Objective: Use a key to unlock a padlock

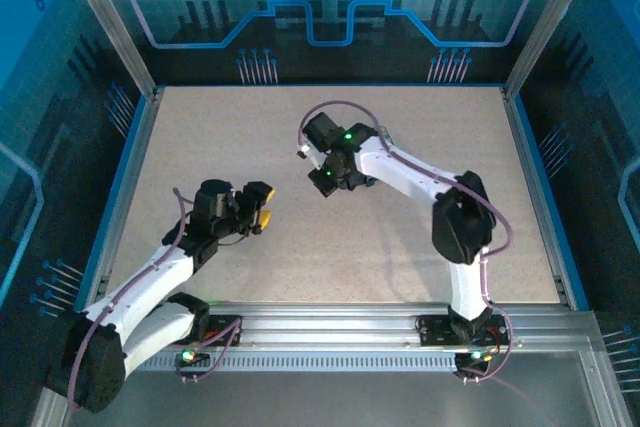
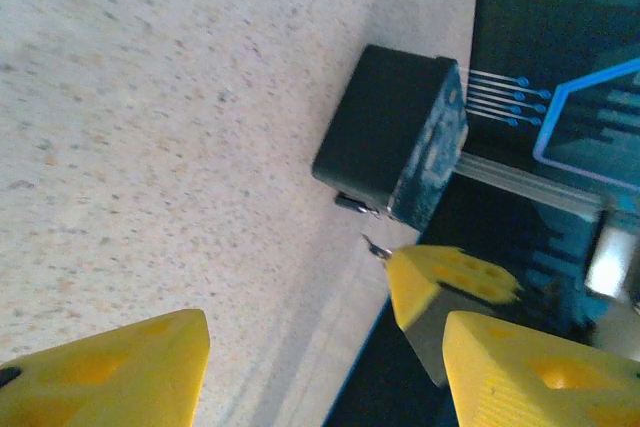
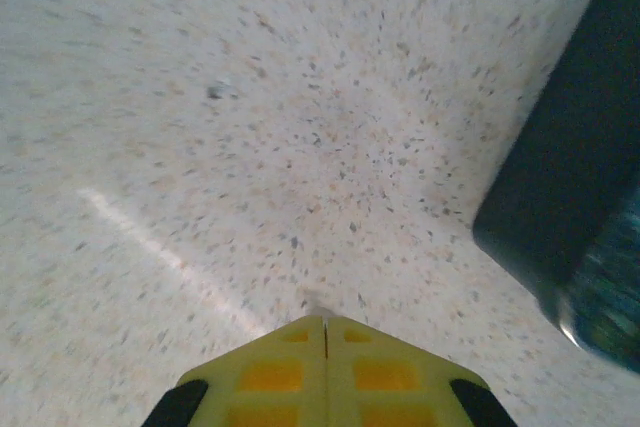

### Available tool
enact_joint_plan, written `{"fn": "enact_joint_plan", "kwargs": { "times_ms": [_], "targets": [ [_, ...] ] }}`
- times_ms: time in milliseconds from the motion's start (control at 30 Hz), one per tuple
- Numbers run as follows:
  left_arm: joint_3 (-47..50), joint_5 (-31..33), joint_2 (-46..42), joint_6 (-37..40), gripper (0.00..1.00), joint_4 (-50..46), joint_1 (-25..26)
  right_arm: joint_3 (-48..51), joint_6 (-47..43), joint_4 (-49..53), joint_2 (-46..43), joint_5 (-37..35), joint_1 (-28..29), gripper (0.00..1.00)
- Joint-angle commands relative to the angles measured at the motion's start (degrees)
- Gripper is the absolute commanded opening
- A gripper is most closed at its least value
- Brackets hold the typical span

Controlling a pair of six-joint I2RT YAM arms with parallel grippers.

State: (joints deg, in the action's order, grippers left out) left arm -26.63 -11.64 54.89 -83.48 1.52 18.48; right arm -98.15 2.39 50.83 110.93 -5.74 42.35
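**While the left gripper [image 1: 262,205] is gaping, the right gripper [image 3: 325,332] is pinching the key [image 2: 376,247]**

Where the right wrist camera is looking down its own yellow fingers [image 3: 270,372], they are pressing flat together. A thin grey sliver of the key is poking straight out past their tips, its long axis running in line with them. Seen from the left wrist, that sliver is pointing up and left toward what is looking like the padlock [image 2: 352,204]. This small dark piece is lying lengthwise along the lower edge of the tin [image 2: 385,127], at its bottom corner, and its shackle is too small to make out. Key tip and padlock are sitting near each other but apart. The left gripper's fingers [image 2: 110,372] are standing well spread with nothing between them, hovering over the speckled table [image 2: 150,97]. Key and padlock are lying ahead of them, nearer the right-hand finger.
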Motion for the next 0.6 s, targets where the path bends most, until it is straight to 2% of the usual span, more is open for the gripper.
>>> {"fn": "enact_joint_plan", "kwargs": {
  "times_ms": [0,167,300,567],
  "targets": [
    [-2.96,-5.55,1.84,0.29,0.65,4.02,-0.64,2.98,-5.94,-1.65,-5.78,1.53,1.42,0.0],
    [-3.46,-9.13,4.69,-4.35,0.64,10.08,-0.56,7.62,-9.5,-6.22,-13.11,1.23,2.34,0.0],
    [-4.86,-10.55,5.99,-7.03,0.64,13.3,0.03,10.9,-9.96,-10.06,-17.66,4.86,2.53,0.0],
    [-7.47,-12.0,11.51,-11.73,0.64,21.22,4.39,12.94,-8.64,-13.22,-21.11,6.53,4.05,0.0]
  ]
}}
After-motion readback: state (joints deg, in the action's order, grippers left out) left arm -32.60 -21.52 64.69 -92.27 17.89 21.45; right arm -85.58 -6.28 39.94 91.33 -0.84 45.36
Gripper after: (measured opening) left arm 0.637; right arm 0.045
